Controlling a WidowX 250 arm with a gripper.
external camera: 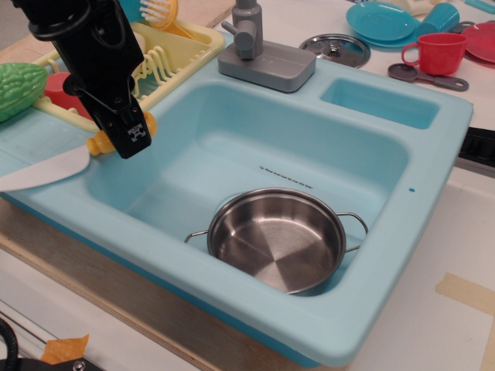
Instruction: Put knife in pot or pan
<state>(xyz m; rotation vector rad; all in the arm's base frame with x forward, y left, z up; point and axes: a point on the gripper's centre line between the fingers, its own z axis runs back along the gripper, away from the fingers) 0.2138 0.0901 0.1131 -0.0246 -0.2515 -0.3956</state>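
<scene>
The knife [42,171] has a white blade and a yellow-orange handle, and lies aslant over the sink's left rim with its tip pointing left. My black gripper [128,137] is shut on its handle, whose yellow shows on both sides of the fingers. The shiny steel pot [274,239] with two wire loop handles stands empty in the light-blue sink basin [232,131], well to the right of and below the gripper.
A yellow dish rack [174,50] and a green toy vegetable [17,86] sit behind the gripper. A grey faucet [259,54] stands at the back rim. A steel lid [335,48], red cup [435,52], blue plate [383,21] and grey-purple spoon [425,76] lie at the back right.
</scene>
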